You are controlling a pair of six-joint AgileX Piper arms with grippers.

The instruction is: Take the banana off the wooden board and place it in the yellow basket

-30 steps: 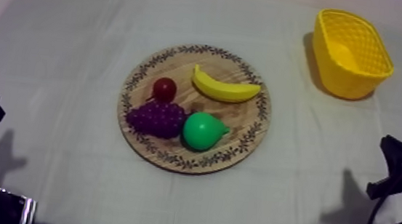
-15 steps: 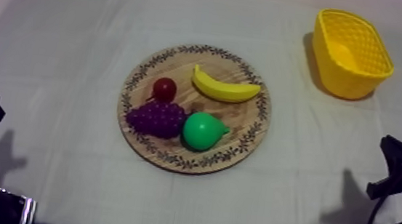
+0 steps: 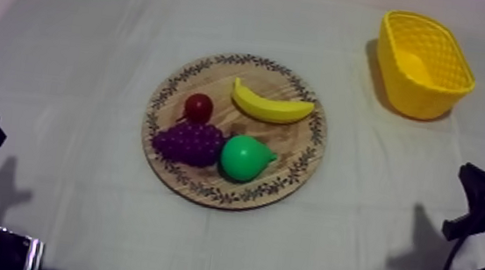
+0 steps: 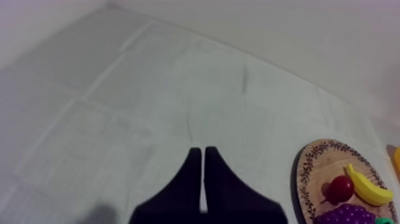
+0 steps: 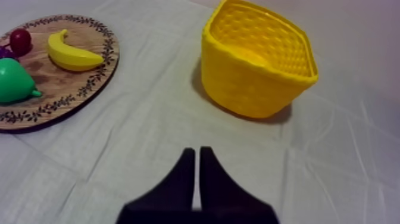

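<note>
2 tools [image 4: 202, 152] [image 5: 197, 152] pressed together, banana [image 3: 271, 105] on board [image 3: 298, 149]

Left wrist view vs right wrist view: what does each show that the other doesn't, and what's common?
Left wrist view: the left hand, shut, over bare cloth, and part of the grapes. Right wrist view: the right hand, shut, short of the yellow basket, plus most of the pear. Both: the wooden board with the banana and the small red fruit on it.
</note>
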